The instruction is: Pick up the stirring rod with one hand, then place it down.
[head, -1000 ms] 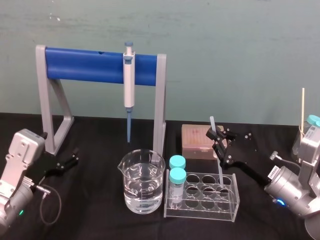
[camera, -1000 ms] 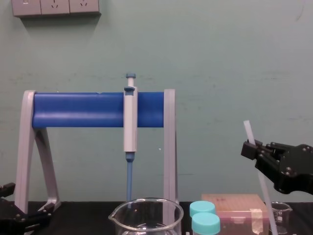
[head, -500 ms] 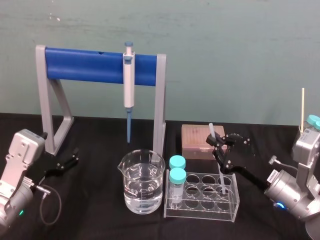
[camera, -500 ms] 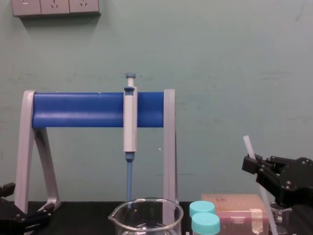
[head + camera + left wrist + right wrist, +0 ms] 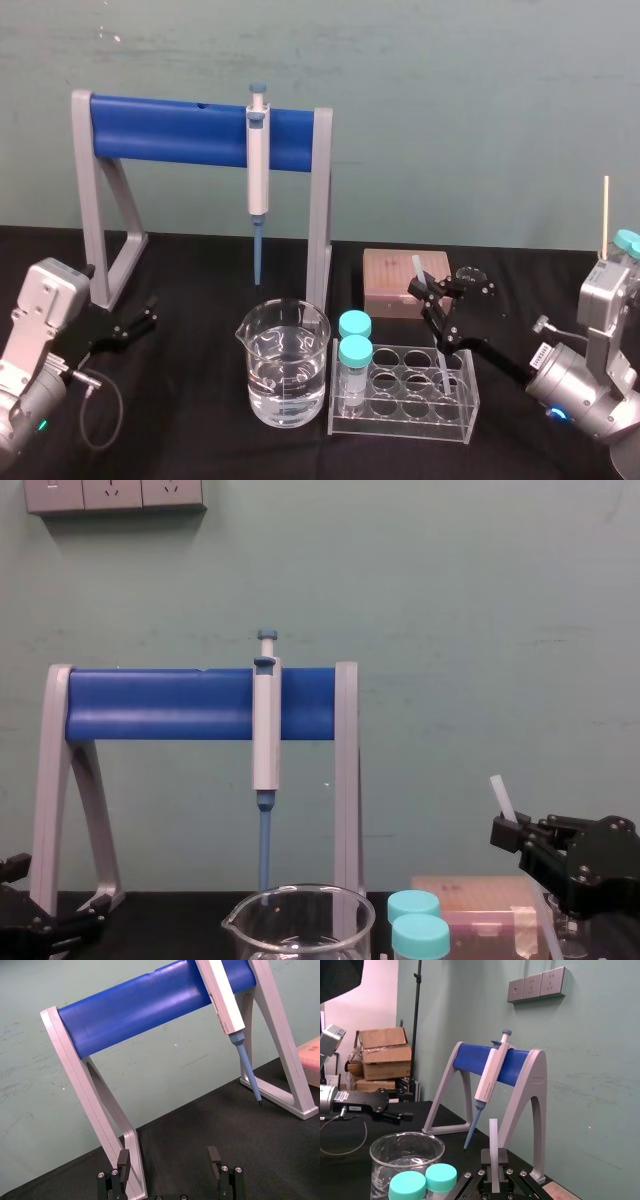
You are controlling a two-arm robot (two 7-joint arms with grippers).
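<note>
Right gripper [image 5: 428, 293]: centre-right of the head view, above the rear right of the test-tube rack [image 5: 400, 425]; lower right of the chest view.
Right jaws: clamped on the stirring rod [image 5: 417, 268]; the right wrist view shows the rod pinched between the two fingers, its top standing clear above them.
Stirring rod, position: held close to upright with a slight tilt, upper end leaning toward the frame's left. Its lower part runs down into a rear right well of the rack. Whether the tip touches the bottom cannot be told.
Left gripper [image 5: 169, 1160]: parked at the lower left of the head view, low over the black table [image 5: 200, 300], near the foot of the blue stand [image 5: 170, 130]. Jaws apart, holding nothing.
Bystanding items: beaker [image 5: 283, 365] just left of the rack; pipette [image 5: 258, 150] hanging on the stand. Neither is touched.
Done: pick-up, judged complete, since one gripper alone carries the rod.
In hand: the set-down, judged well advanced.
Left to do: seat the rod, open the jaws, withdraw the arm.
</note>
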